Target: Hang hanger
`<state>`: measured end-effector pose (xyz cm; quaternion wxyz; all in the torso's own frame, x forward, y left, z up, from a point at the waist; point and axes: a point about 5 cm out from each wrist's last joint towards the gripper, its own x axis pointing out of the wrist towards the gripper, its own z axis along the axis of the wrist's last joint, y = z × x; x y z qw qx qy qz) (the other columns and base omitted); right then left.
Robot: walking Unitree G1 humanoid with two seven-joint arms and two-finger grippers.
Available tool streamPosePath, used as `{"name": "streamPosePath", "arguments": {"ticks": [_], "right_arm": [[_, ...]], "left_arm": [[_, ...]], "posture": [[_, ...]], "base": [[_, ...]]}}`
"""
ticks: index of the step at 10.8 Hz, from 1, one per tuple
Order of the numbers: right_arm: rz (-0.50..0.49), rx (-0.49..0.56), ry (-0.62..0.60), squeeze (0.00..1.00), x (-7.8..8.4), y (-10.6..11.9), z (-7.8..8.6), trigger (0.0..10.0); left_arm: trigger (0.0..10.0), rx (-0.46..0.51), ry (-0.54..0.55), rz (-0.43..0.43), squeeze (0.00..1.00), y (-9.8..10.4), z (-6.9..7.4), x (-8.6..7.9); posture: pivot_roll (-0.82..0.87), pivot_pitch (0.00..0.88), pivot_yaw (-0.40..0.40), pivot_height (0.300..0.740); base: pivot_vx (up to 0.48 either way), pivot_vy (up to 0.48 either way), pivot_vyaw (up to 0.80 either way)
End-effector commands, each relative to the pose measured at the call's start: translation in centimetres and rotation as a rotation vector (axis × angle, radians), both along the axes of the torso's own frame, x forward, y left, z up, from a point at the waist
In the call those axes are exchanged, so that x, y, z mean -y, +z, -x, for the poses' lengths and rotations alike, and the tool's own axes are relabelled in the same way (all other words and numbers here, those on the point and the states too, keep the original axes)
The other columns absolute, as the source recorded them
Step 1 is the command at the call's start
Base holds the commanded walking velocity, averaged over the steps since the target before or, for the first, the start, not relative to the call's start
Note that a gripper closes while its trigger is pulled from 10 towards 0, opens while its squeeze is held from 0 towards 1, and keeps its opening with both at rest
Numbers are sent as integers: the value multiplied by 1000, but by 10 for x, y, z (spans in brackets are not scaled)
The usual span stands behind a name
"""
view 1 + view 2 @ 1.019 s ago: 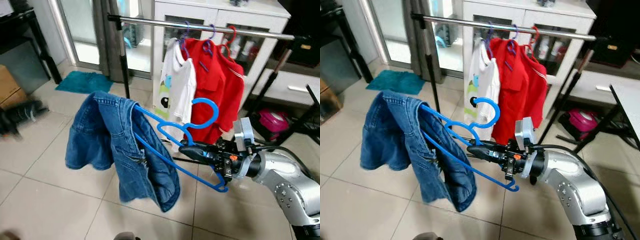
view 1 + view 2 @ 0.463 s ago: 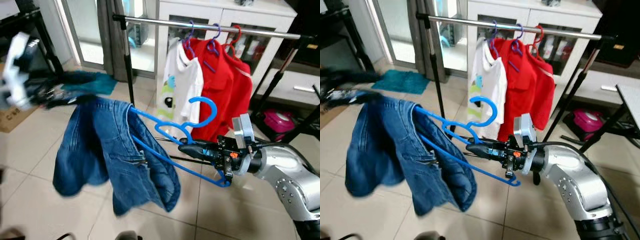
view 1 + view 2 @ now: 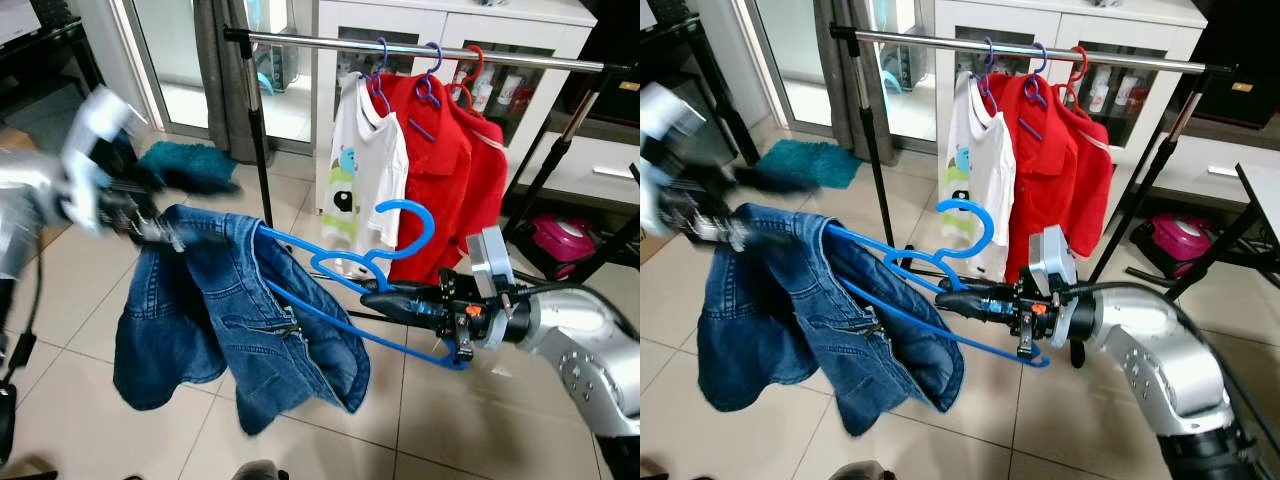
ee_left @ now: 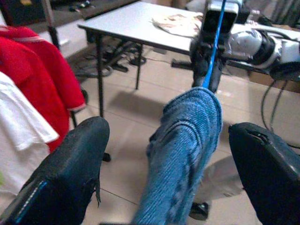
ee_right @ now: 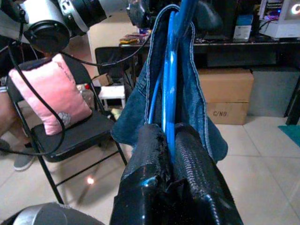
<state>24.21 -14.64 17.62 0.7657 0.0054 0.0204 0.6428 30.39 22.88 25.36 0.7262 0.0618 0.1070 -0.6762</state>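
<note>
Right gripper (image 3: pixel 385 297) clamps the blue hanger (image 3: pixel 345 270) low in front of the rail (image 3: pixel 420 50), denim shorts (image 3: pixel 235 320) draped on it; left wrist view: left gripper (image 4: pixel 161 154) spread wide around a denim fold, so shorts-straightening is underway; next, I'd judge, lift hook onto rail.

A lived-in home room: tiled floor (image 3: pixel 90 300), a metal clothes rail (image 3: pixel 420 50) hung with a white shirt (image 3: pixel 365 170) and red garments (image 3: pixel 455 170), a white glass-fronted cabinet (image 3: pixel 450 25), a teal mat (image 3: pixel 805 160) by sliding doors
</note>
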Motion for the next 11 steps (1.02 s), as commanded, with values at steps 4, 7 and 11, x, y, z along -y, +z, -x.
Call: {"name": "streamPosePath", "arguments": {"ticks": [4,7,11], "right_arm": [[12,67,78,0,-4,12,2,10000],[30,79,116,0,-5,14,0,10000],[36,88,141,0,-7,17,-2,10000]], "left_arm": [[0,-29,-66,-77,0,-10,5,8],[0,-65,-94,-110,0,-17,8,10],[0,-70,-144,-128,0,-23,11,20]], "posture": [[10,0,41,740],[8,0,37,740],[12,0,26,740]], "base": [[0,0,0],[0,0,0],[0,0,0]]}}
